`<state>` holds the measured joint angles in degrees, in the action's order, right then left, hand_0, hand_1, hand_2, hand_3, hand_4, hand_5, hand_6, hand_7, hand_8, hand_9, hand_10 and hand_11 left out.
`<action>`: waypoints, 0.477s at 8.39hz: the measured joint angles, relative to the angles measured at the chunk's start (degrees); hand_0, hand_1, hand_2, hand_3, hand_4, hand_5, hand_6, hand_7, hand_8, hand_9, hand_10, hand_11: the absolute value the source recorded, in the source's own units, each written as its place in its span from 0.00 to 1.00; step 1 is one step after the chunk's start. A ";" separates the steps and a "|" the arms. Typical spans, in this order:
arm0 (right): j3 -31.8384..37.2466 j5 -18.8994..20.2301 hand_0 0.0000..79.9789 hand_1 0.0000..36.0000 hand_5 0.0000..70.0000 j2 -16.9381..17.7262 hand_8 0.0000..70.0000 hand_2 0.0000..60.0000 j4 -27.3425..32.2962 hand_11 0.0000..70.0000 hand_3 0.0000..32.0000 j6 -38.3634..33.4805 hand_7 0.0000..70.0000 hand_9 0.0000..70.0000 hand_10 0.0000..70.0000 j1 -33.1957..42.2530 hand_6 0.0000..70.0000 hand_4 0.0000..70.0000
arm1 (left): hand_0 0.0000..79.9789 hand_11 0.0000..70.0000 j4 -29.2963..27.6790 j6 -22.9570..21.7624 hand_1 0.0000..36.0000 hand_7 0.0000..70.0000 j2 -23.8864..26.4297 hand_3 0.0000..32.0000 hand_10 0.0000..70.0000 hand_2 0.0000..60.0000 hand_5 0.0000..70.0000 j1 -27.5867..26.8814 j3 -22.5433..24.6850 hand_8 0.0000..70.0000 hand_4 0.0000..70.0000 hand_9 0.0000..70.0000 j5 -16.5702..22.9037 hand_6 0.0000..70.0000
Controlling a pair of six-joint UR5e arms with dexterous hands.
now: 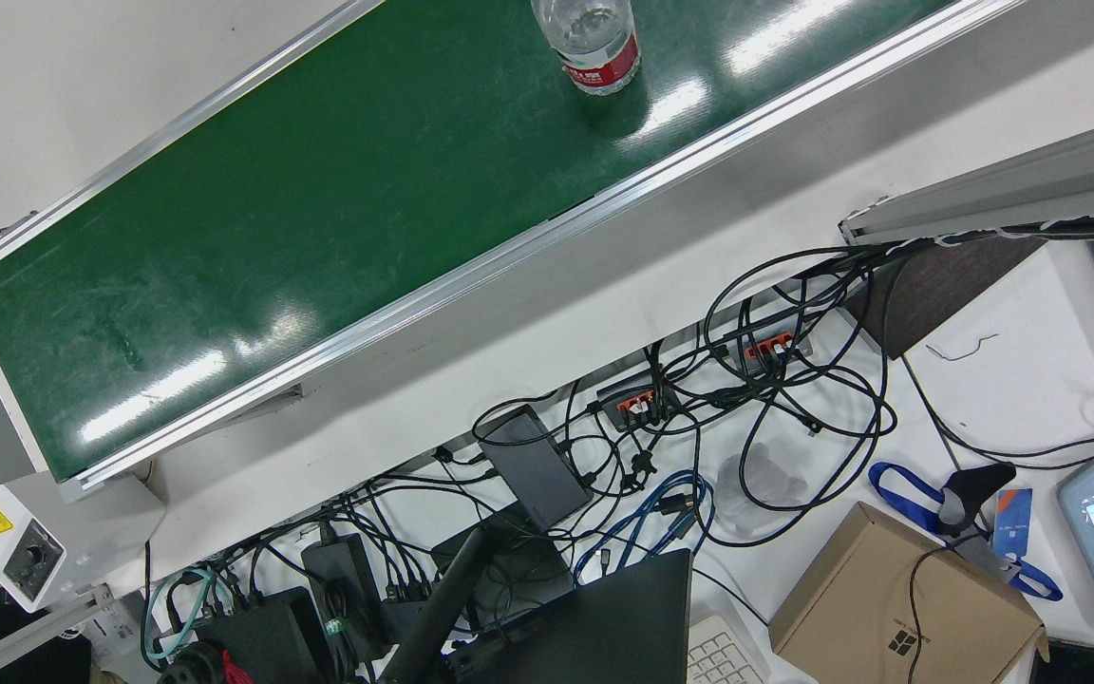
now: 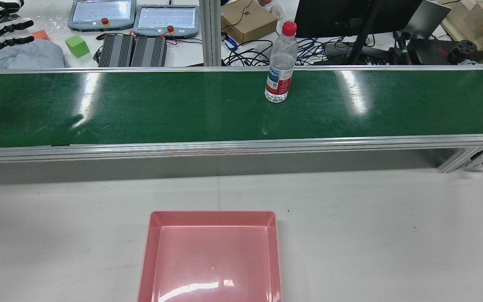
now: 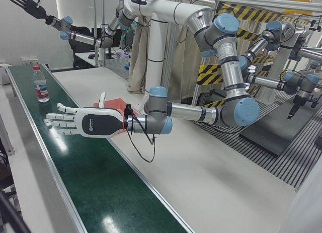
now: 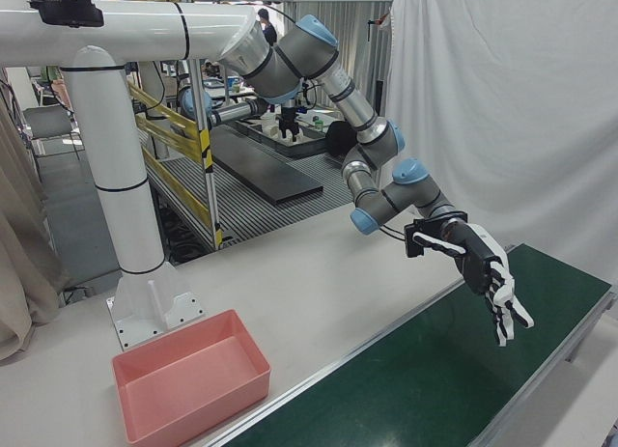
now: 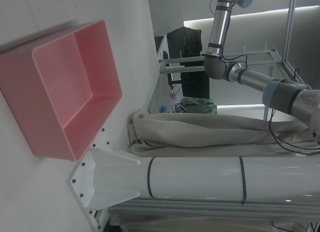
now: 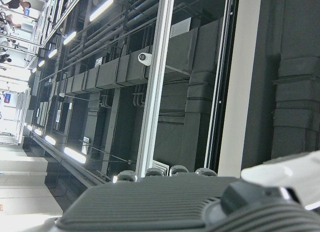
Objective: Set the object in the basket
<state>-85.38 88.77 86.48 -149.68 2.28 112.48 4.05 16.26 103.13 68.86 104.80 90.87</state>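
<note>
A clear water bottle (image 2: 280, 63) with a red cap and red label stands upright on the green conveyor belt (image 2: 183, 109); it also shows in the front view (image 1: 594, 43) and the left-front view (image 3: 40, 84). The pink basket (image 2: 210, 218) sits empty on the white table, on my side of the belt, and shows in the right-front view (image 4: 203, 408). My left hand (image 3: 75, 123) is open, fingers spread flat, hovering over the belt's left end, far from the bottle. My right hand (image 3: 27, 4) is open, raised high in the air.
The arm's white pedestal (image 4: 145, 302) stands on the table behind the basket. Beyond the belt are teach pendants (image 2: 166, 19), a green cube (image 2: 76, 45), a cardboard box (image 2: 247, 21), cables and a monitor. The belt has raised aluminium side rails (image 2: 224, 144).
</note>
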 measured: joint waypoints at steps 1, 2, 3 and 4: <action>0.01 0.00 0.00 0.00 0.00 0.00 0.00 0.00 0.00 0.00 0.00 0.00 0.00 0.00 0.00 -0.01 0.00 0.00 | 0.54 0.19 0.07 0.00 0.00 0.04 -0.01 0.29 0.13 0.00 0.46 0.00 0.10 0.15 0.03 0.16 0.01 0.07; 0.03 0.00 0.00 0.00 0.00 0.00 0.00 0.00 0.00 0.00 0.00 0.00 0.00 0.00 0.00 -0.04 0.00 0.00 | 0.53 0.18 0.12 0.00 0.00 0.03 -0.03 0.30 0.12 0.00 0.46 -0.06 0.06 0.13 0.00 0.14 0.01 0.05; 0.01 0.00 0.00 0.00 0.00 0.00 0.00 0.00 0.00 0.00 0.00 0.00 0.00 0.00 0.00 -0.03 0.00 0.00 | 0.53 0.19 0.09 0.00 0.00 0.03 -0.03 0.28 0.13 0.00 0.47 -0.13 0.06 0.12 0.00 0.14 -0.04 0.05; 0.01 0.00 0.00 0.00 0.00 0.00 0.00 0.00 0.00 0.00 0.00 0.00 0.00 0.00 0.00 -0.03 0.00 0.00 | 0.54 0.20 0.07 0.03 0.00 0.03 0.00 0.29 0.13 0.00 0.47 -0.17 0.30 0.13 0.01 0.14 -0.11 0.05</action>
<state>-85.37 88.77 86.48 -149.68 2.29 112.44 4.13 16.29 103.12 68.69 105.10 90.76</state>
